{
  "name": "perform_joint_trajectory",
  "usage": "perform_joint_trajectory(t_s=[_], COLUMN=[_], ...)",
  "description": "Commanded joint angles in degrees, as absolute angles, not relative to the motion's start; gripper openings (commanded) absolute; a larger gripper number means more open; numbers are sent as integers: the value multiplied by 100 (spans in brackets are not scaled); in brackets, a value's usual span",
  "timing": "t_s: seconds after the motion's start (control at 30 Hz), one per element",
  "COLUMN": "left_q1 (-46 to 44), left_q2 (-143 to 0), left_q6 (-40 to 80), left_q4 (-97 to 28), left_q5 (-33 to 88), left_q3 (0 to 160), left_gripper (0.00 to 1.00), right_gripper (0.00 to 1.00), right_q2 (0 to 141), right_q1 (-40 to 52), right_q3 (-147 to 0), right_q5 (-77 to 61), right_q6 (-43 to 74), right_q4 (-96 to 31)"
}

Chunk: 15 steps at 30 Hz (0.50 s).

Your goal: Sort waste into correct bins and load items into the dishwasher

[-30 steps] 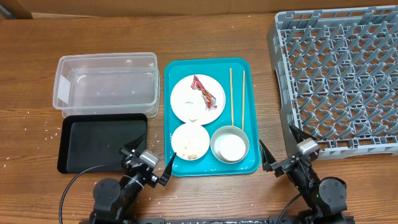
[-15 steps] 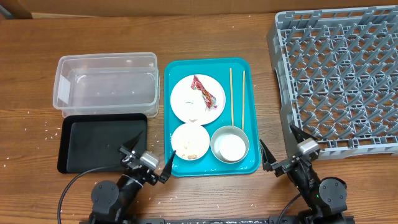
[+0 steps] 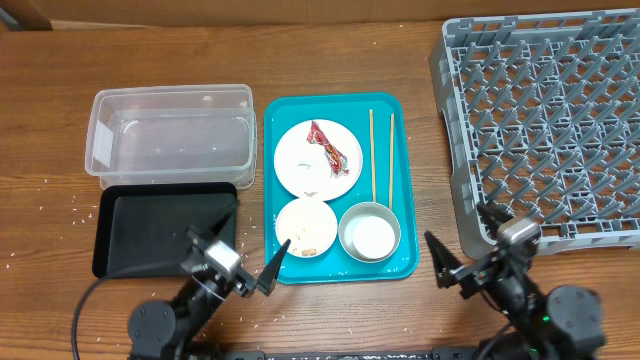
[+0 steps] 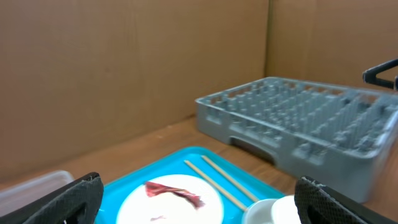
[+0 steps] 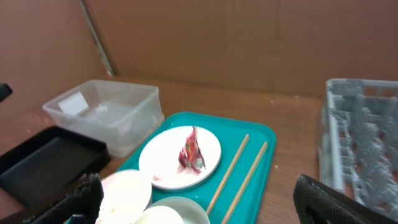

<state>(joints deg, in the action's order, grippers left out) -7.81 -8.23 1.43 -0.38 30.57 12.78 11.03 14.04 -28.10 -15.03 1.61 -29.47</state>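
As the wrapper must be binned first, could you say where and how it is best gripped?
Pinch the wrapper across its narrow width at the crinkled middle, coming straight down from above. It lies diagonally, nearly flat on the white plate, so a sideways approach would probably scrape the plate.

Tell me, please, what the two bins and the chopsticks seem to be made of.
The clear tub: likely plastic, glossy and see-through; the table shows through it. The black tray: probably plastic, matte with a dull sheen. The chopsticks: seemingly pale wood or bamboo, unpainted.
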Motion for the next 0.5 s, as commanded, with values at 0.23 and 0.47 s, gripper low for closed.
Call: perform_joint_trajectory(t_s=[0.23,0.47], left_q1=[-751,-751], left_q2=[-3944,-5483], left_q6=[1179,1055], left_q4=[-982,-1629], left_q5=[4635,5857], left_q3=[3881,5271], left_gripper=[100,100], right_gripper=[100,100], right_q2=[3972,5415], right_q1=[1450,1450], right_q3=[-5682,-6705], right_q5=[-1208,-1737], right_q6=[508,797], right_q4=[-5068,-5741])
